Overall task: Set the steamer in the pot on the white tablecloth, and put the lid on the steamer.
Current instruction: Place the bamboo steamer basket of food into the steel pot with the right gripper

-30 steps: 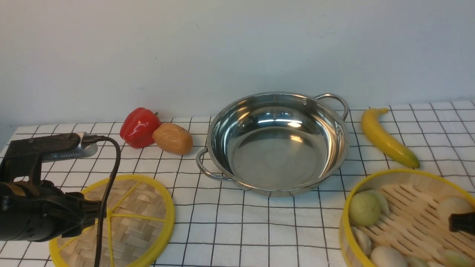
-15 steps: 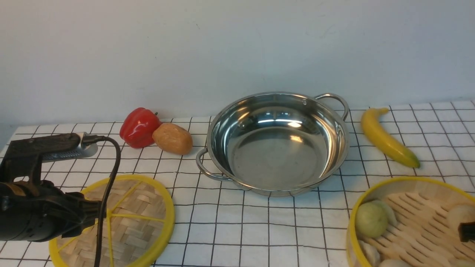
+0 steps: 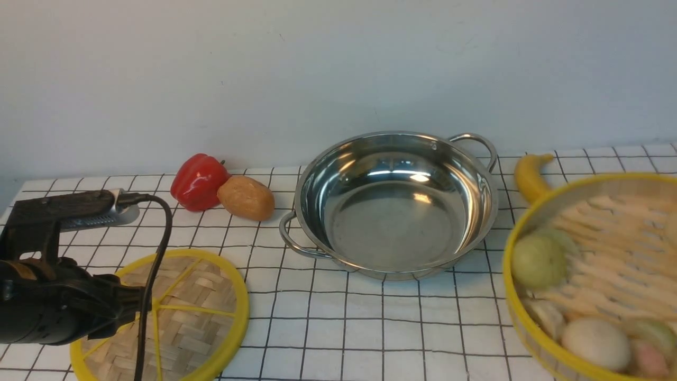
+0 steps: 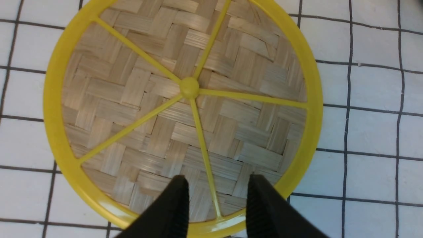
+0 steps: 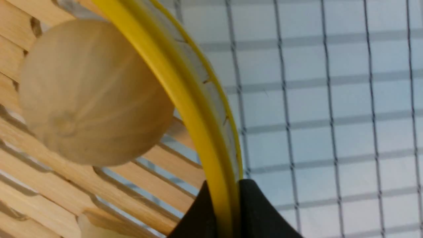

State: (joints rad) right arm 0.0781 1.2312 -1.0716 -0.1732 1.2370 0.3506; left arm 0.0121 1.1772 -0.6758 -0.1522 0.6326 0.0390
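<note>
The steamer [image 3: 608, 248], a bamboo basket with a yellow rim, is at the right, lifted off the white tablecloth [image 3: 381, 328] and tilted. It holds several round buns [image 3: 537, 262]. My right gripper [image 5: 223, 193] is shut on the steamer's yellow rim [image 5: 185, 96], one finger inside the wall and one outside; it is out of the front view. The shiny pot [image 3: 394, 203] stands empty in the middle. The lid [image 3: 185, 312] lies flat at the front left. My left gripper [image 4: 216, 188] is part open, well above the lid [image 4: 189, 87].
A red pepper [image 3: 198, 181] and a brown potato [image 3: 246, 197] lie left of the pot. A banana [image 3: 529, 174] lies right of the pot, mostly hidden behind the steamer. The wall runs behind the table. My left arm [image 3: 53, 312] and its cable overhang the lid.
The steamer first slid toward me, then rose off the cloth and tilted, and now covers most of the banana. The left arm and the lid have not moved.
</note>
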